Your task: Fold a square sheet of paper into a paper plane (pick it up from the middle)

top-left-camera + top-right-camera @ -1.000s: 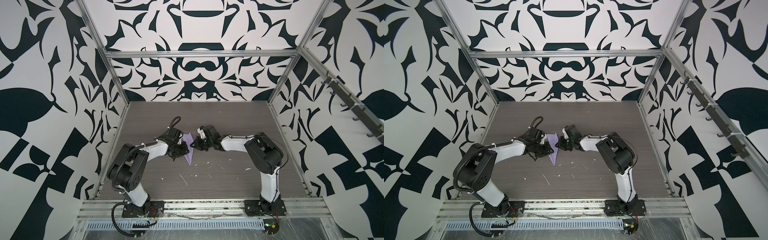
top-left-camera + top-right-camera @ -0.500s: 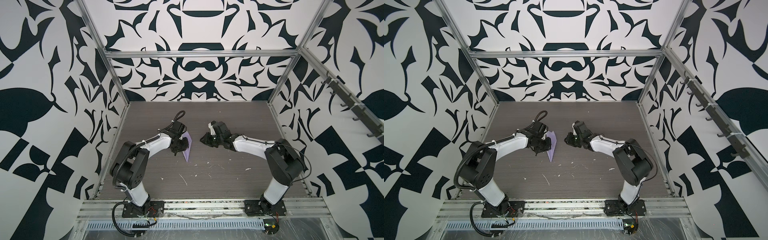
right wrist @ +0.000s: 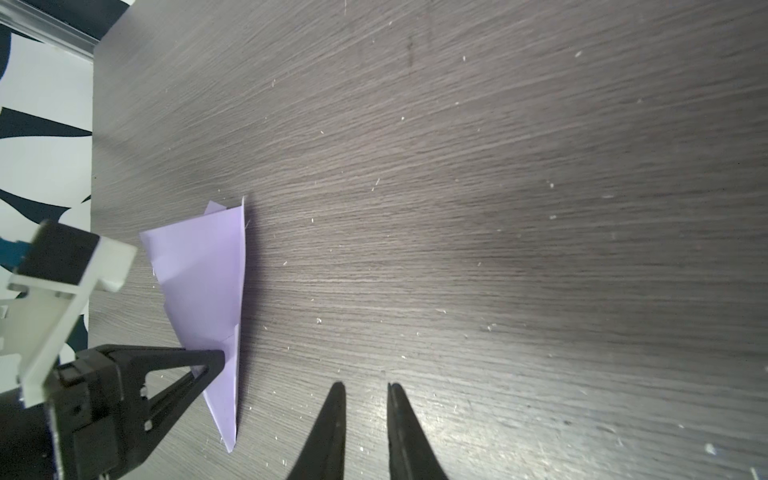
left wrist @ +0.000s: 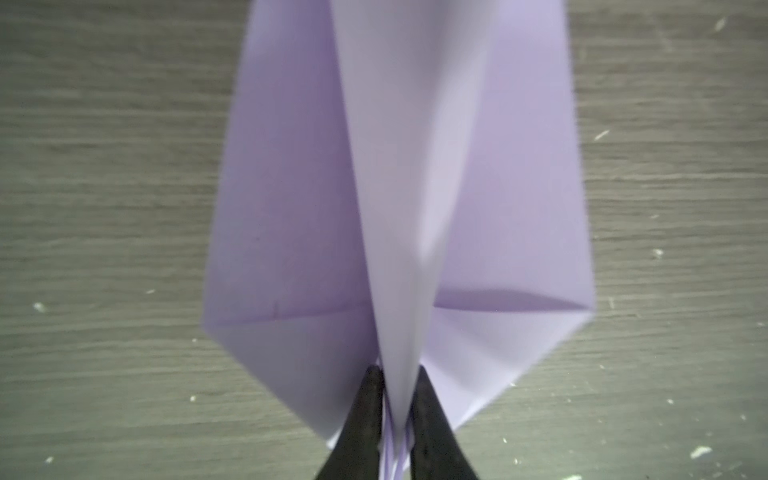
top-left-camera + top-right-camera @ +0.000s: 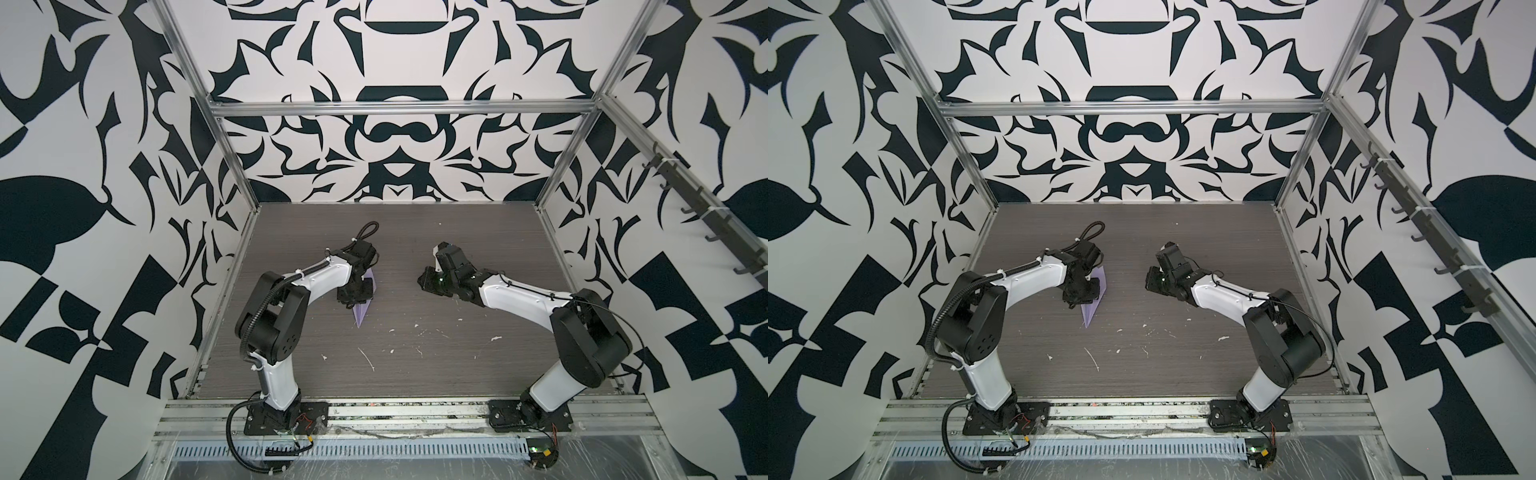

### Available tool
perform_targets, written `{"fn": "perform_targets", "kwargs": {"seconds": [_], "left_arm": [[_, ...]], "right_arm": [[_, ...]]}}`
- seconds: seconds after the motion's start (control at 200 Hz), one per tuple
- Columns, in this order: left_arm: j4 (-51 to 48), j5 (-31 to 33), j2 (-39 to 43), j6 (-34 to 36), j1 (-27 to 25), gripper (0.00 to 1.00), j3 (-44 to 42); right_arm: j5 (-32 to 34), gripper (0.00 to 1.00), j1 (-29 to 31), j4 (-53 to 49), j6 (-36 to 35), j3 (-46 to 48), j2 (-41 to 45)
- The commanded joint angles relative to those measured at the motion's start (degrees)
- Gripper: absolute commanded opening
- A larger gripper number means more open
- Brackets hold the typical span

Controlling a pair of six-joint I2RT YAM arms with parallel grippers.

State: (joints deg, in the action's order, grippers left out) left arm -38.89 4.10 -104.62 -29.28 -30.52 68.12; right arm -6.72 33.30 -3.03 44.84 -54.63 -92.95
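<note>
One plane, lilac, left of desk centre, nose toward front edge. Two pincers: left pincer clamped on plane's centre fold near nose, wings splayed either side; right pincer parted slightly, holding nothing, well apart from plane. White flecks scattered over desk, too many to count.

One paper plane. Two robot arms, the left arm and the right arm, each carrying one gripper: the left gripper and the right gripper, two fingers apiece. One wooden table. White flecks dot it, too many to count.
</note>
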Motion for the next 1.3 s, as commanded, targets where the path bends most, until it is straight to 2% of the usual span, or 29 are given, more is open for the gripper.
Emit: {"fn": "perform_targets", "kwargs": {"seconds": [0.0, 0.385, 0.56, 0.77, 0.945, 1.115, 1.295], "left_arm": [[-2.79, 1.09, -1.49, -0.16, -0.24, 0.21, 0.84], [-2.62, 0.22, -4.66, -1.49, -0.5, 0.24, 0.68], [-2.97, 0.9, -4.43, -2.01, -0.77, 0.14, 0.91], [-3.06, 1.18, 1.3, -2.66, -0.85, 0.05, 3.65], [-1.18, 0.74, -0.41, -5.98, -2.99, 0.04, 9.25], [-3.41, 3.49, -9.92, -9.55, -6.39, 0.04, 20.1], [-6.81, 6.96, -17.41, -10.73, -7.62, 0.06, 30.03]], "right_arm": [[1.27, 0.23, 0.05, 0.42, -0.67, 0.49, 1.54], [1.23, 0.23, 0.1, 0.41, -0.56, 0.15, 1.17], [0.83, 0.22, 0.03, 0.4, -0.54, -0.47, 0.62], [2.19, 0.22, -0.2, 0.46, -0.36, -0.09, 1.99], [5.05, 0.22, -1.75, -0.22, -0.11, 2.37, 5.42], [5.58, 0.22, -4.53, -1.07, -0.4, 6.1, 9.51], [5.0, 0.22, -6.5, -3.39, -1.68, 8.67, 13.41]]}}
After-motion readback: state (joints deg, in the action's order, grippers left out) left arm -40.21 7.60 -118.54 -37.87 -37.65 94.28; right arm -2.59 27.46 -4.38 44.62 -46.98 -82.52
